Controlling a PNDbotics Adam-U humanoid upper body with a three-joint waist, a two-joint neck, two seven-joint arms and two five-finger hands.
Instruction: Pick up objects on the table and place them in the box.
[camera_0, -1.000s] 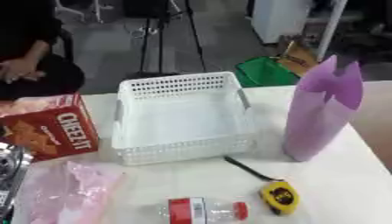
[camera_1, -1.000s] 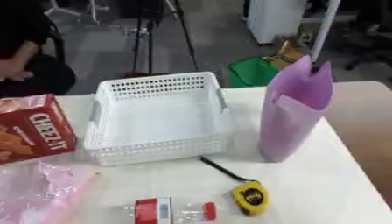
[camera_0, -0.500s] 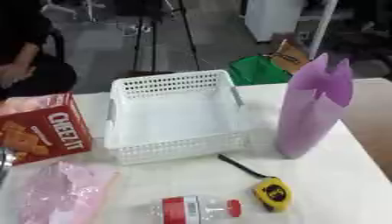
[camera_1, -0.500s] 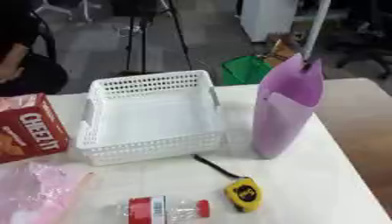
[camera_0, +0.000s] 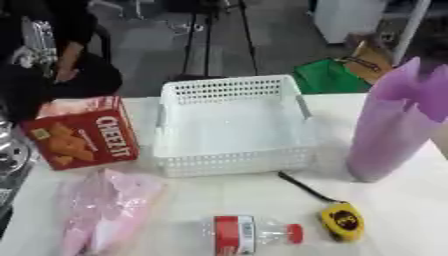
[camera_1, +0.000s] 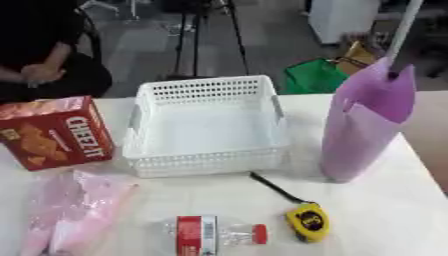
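My white basket (camera_0: 232, 125) sits empty at frame centre — Cheez-It box (camera_0: 83, 139) left, purple bag (camera_1: 363, 122) right, bottle (camera_1: 210, 233) and tape measure (camera_1: 307, 221) below; one robot hand shows at the left edge.

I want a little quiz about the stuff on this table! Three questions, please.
1. True or false: the white basket has nothing in it.
2. What colour is the tape measure?
3. Which lies nearest the bottle: A the Cheez-It box, B the tape measure, C the purple bag?

Key: 1 true. 2 yellow. 3 B.
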